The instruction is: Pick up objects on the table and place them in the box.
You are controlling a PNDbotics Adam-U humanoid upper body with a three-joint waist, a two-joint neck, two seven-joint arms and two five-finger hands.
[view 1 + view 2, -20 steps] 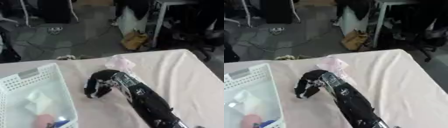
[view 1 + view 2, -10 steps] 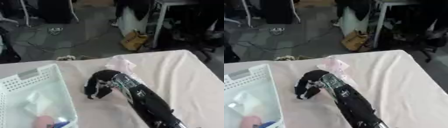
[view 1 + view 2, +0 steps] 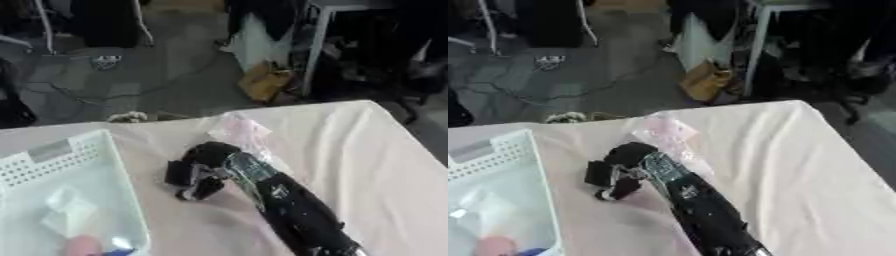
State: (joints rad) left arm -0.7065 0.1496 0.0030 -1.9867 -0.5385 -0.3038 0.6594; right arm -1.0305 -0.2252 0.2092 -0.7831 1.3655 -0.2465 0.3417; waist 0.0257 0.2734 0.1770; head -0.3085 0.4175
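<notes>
A big table with a pale pinkish cloth (image 3: 367, 150) fills the lower part of the view, and it looks a bit tilted. On the left side of the table sits a white plastic basket with little holes in its walls (image 3: 52, 162); this is the box. Inside the box lies a crumpled clear plastic packet (image 3: 66, 215), and at the bottom edge there is something round and pink (image 3: 83, 245) with a bit of blue (image 3: 118, 252) next to it, too blurry to name. A long black robot arm with shiny silver parts (image 3: 289, 210) comes up from the bottom right and reaches to the middle of the table. At its end is the right hand (image 3: 199, 172), black, with its fingers bent down and curled toward the cloth. You cannot tell for sure if the fingers hold anything under them. Just behind the hand, touching the wrist, lies a small clear plastic bag with something pale pink inside (image 3: 236, 131). The bag rests on the cloth near the far edge of the table, to the right of the box and apart from it. Past the table is a grey floor with a brown paper bag (image 3: 262, 82) near some white furniture legs.
</notes>
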